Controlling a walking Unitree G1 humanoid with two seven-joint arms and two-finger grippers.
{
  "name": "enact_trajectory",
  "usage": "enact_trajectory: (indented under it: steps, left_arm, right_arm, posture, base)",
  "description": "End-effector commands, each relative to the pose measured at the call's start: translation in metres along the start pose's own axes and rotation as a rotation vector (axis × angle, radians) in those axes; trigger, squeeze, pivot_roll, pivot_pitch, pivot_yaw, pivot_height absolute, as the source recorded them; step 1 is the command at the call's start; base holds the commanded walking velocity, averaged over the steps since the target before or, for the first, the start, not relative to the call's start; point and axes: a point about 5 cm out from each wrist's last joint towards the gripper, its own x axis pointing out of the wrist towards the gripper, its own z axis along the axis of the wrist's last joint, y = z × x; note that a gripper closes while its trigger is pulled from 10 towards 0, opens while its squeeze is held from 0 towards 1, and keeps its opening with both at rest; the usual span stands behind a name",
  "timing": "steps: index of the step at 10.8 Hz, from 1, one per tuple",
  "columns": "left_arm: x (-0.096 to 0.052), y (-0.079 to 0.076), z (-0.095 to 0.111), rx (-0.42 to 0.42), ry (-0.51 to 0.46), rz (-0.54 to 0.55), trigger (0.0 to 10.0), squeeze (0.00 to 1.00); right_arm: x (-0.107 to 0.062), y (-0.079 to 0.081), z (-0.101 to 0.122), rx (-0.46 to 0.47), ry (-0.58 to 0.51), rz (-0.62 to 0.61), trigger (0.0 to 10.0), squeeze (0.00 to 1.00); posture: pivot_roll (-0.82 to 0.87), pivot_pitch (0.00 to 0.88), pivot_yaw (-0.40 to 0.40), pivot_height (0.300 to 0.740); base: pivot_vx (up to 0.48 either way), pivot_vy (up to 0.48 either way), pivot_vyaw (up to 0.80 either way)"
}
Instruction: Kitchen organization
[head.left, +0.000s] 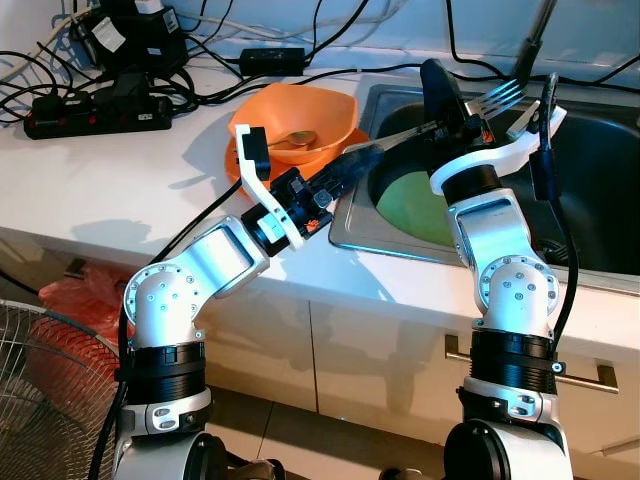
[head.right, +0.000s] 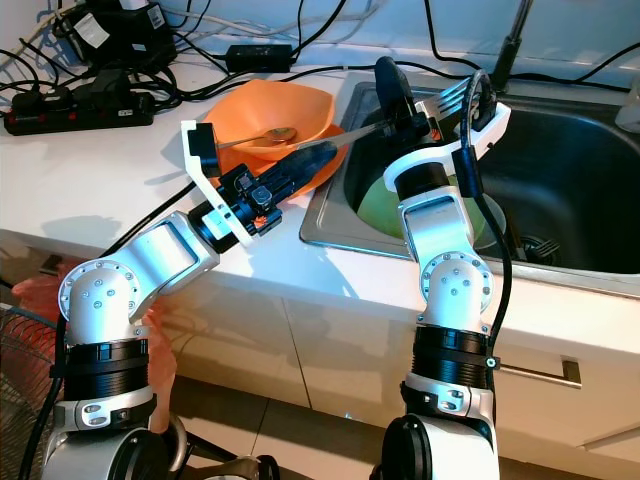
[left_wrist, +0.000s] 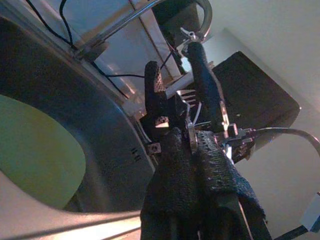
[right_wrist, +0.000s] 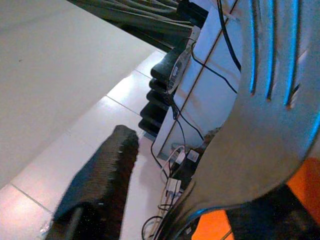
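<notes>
The steel sink sits in the white counter, a green plate lying in its basin and an orange bowl with a spoon just beside its rim. Above the basin my left gripper clamps and my open right gripper surrounds one fork, its tines raised toward the faucet.

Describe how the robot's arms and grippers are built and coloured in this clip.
Both arms have silver metallic segments with round screwed joint housings and black ribbed collars. Black cables run alongside. White brackets sit at the wrists. The left gripper and right gripper have long black textured fingers.
</notes>
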Motion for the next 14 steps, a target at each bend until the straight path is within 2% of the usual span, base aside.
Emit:
enact_trajectory:
  steps: [1, 3, 4, 5, 6, 7, 8, 12, 13, 14]
  left_arm:
    - [-0.001, -0.008, 0.002, 0.014, 0.007, -0.043, 0.0, 0.00]
    - [-0.001, -0.005, 0.006, 0.022, -0.006, -0.027, 0.0, 0.00]
    - [-0.001, -0.004, 0.009, 0.029, -0.019, -0.016, 1.4, 0.00]
    - [-0.001, -0.004, 0.010, 0.032, -0.023, -0.013, 1.4, 0.00]
    - [-0.001, -0.004, 0.010, 0.033, -0.023, -0.014, 1.4, 0.00]
    - [-0.001, -0.004, 0.010, 0.033, -0.023, -0.014, 1.3, 0.00]
    - [-0.001, -0.004, 0.010, 0.035, -0.022, -0.015, 1.3, 0.00]
    - [0.000, -0.004, 0.010, 0.040, -0.012, -0.017, 1.6, 0.00]
    - [0.000, -0.004, 0.010, 0.041, -0.011, -0.018, 2.0, 0.00]
    - [0.001, -0.004, 0.010, 0.042, -0.009, -0.017, 3.5, 0.00]
  right_arm:
    - [0.001, 0.001, -0.001, 0.006, -0.002, 0.003, 0.0, 0.00]
    - [0.000, 0.000, -0.003, 0.010, 0.003, -0.006, 0.0, 0.00]
    - [-0.003, 0.000, -0.007, 0.017, 0.018, -0.008, 5.4, 0.00]
    - [-0.006, 0.000, -0.014, 0.021, 0.040, -0.009, 10.0, 0.00]
    - [-0.008, 0.001, -0.018, 0.025, 0.053, -0.009, 10.0, 0.00]
    - [-0.009, 0.001, -0.020, 0.031, 0.057, -0.010, 4.3, 0.00]
    - [-0.012, 0.001, -0.022, 0.039, 0.063, -0.010, 0.0, 0.00]
    - [-0.014, -0.003, -0.024, 0.042, 0.063, -0.033, 0.0, 0.00]
    - [-0.014, -0.003, -0.024, 0.041, 0.062, -0.035, 0.0, 0.00]
    - [-0.014, -0.003, -0.024, 0.041, 0.061, -0.037, 0.0, 0.00]
  posture:
    - [-0.02, 0.111, 0.068, 0.740]
    - [-0.02, 0.112, 0.068, 0.740]
    - [-0.02, 0.113, 0.068, 0.740]
    - [-0.02, 0.114, 0.067, 0.740]
    - [-0.02, 0.114, 0.067, 0.740]
    - [-0.02, 0.113, 0.067, 0.740]
    - [-0.02, 0.113, 0.069, 0.740]
    - [-0.02, 0.114, 0.074, 0.740]
    - [-0.02, 0.113, 0.074, 0.740]
    - [-0.02, 0.112, 0.075, 0.740]
  base:
    - [0.000, 0.000, 0.00]
    - [0.000, 0.000, 0.00]
    - [0.000, 0.000, 0.00]
    - [0.000, 0.000, 0.00]
    - [0.000, 0.000, 0.00]
    - [0.000, 0.000, 0.00]
    - [0.000, 0.000, 0.00]
    - [0.000, 0.000, 0.00]
    - [0.000, 0.000, 0.00]
    - [0.000, 0.000, 0.00]
